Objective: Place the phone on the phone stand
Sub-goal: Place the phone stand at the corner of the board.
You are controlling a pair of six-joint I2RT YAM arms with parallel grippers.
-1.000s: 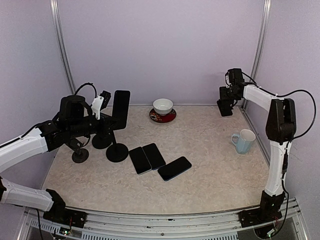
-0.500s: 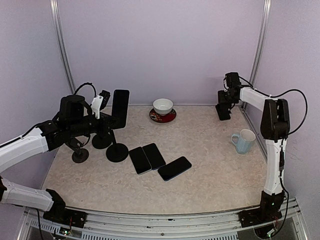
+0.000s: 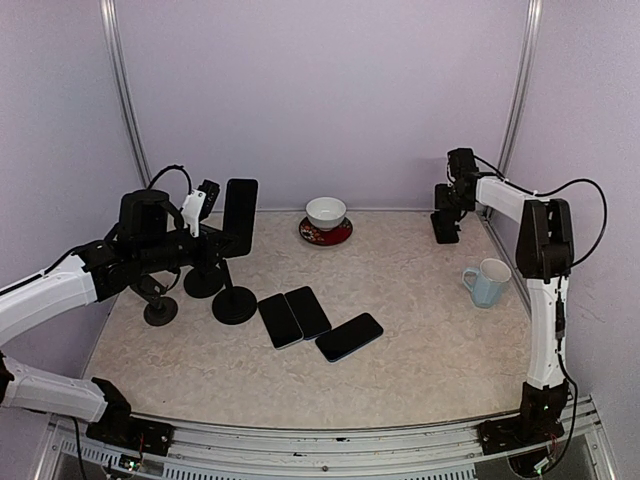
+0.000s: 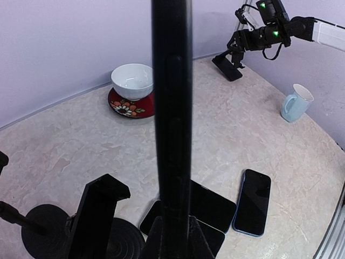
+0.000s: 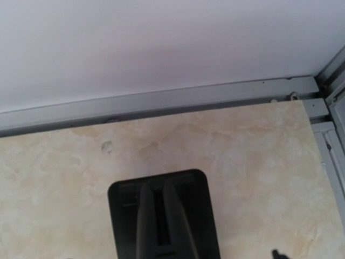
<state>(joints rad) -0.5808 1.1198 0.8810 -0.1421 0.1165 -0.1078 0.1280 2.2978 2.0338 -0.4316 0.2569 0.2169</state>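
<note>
My left gripper (image 3: 222,240) is shut on the lower end of a black phone (image 3: 242,212) and holds it upright. In the left wrist view the phone (image 4: 171,108) shows edge-on between my fingers. It hangs above three black phone stands with round bases; the nearest base (image 3: 235,305) is right below it, and its clamp head (image 4: 99,208) is just left of the phone. At the back right corner my right gripper (image 3: 447,205) points down and holds a small black folding stand (image 3: 442,230), whose plate (image 5: 199,216) sits just over the table.
Three dark phones lie flat mid-table (image 3: 280,320), (image 3: 308,312), (image 3: 349,337). A white bowl (image 3: 326,212) on a red saucer stands at the back. A pale blue mug (image 3: 487,282) stands at the right. The walls close in behind and at both sides.
My right arm has sunk a little and shifted left in the back corner, carrying the small black stand with it. The left arm and its phone have stayed still.
</note>
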